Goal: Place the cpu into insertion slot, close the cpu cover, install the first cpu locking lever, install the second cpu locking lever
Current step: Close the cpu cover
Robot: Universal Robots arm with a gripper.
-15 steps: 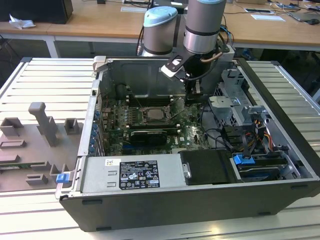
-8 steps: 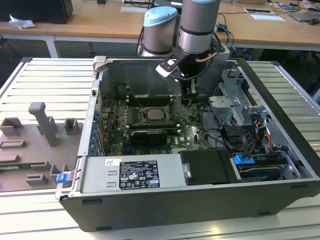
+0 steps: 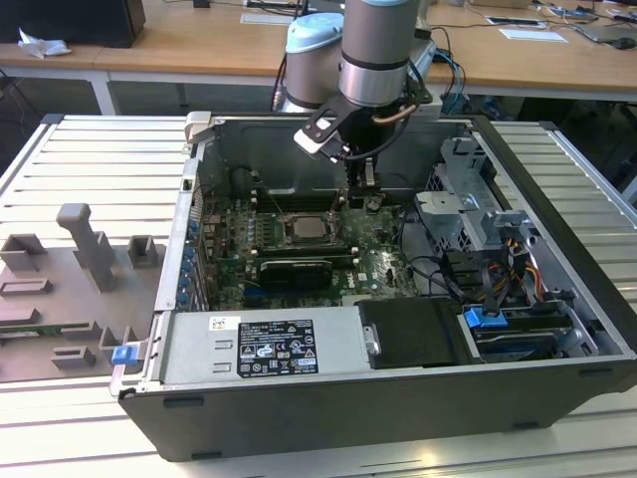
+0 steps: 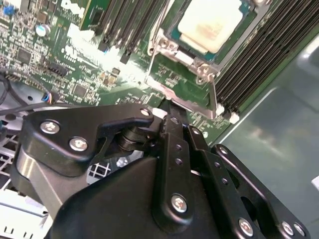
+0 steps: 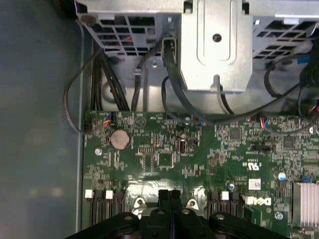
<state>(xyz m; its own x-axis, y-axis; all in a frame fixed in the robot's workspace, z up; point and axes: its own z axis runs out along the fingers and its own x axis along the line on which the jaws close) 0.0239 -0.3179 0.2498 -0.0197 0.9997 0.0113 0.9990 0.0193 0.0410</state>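
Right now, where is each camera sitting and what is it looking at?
Exterior view: off the arm, looking down into the open computer case; the arm and gripper show.
First wrist view: on the wrist, looking past the shut gripper at the green motherboard and round battery.
Second wrist view: on the wrist, looking over the gripper's black links at the cpu.
Shared: the exterior and second wrist views both show the cpu; both wrist views show the motherboard.
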